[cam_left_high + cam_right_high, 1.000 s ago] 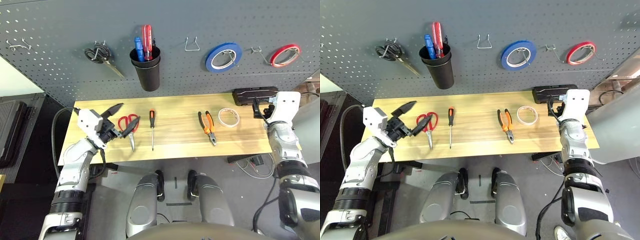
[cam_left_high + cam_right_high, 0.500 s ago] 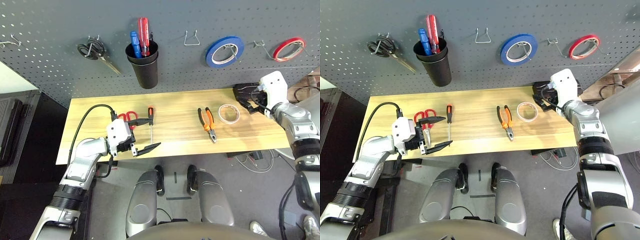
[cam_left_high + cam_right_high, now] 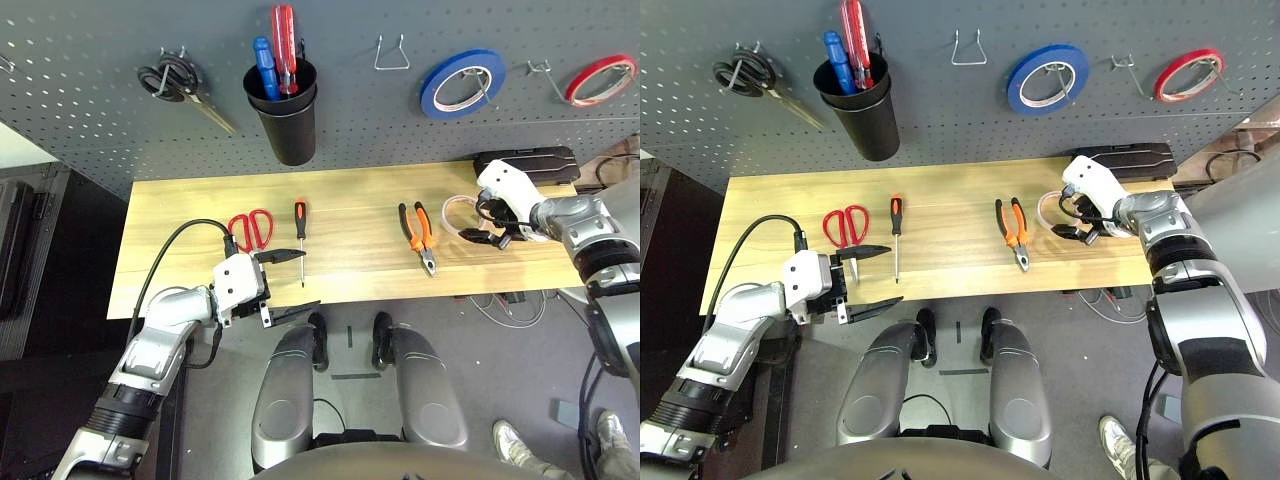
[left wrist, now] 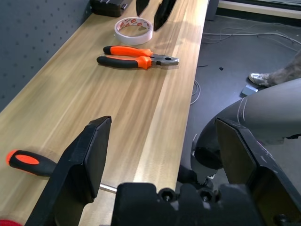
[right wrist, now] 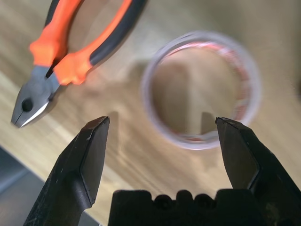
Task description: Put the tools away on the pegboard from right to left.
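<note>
Gripper, right [image 5: 163,118]: fingers spread, nothing between them, above the table [image 3: 350,198]. White tape roll [image 5: 202,36] lies flat on the tabletop just beyond the fingertips, its axis upright. Gripper, left [image 4: 163,118]: fingers spread, empty, near the table's front edge, beside the slim screwdriver [image 3: 300,220].

Combination pliers [image 3: 418,240] lie left of the roll, handles toward the pegboard [image 3: 350,130], nose toward the robot and angled slightly to its right. The screwdriver's long axis runs from handle at the pegboard side to tip at the robot side. Red-handled scissors [image 3: 270,226] lie left of it, handle loops toward the pegboard.

In the head views, the right gripper partly covers the roll; the right wrist view exposes its full ring. The left wrist view reveals red print inside the core.
</note>
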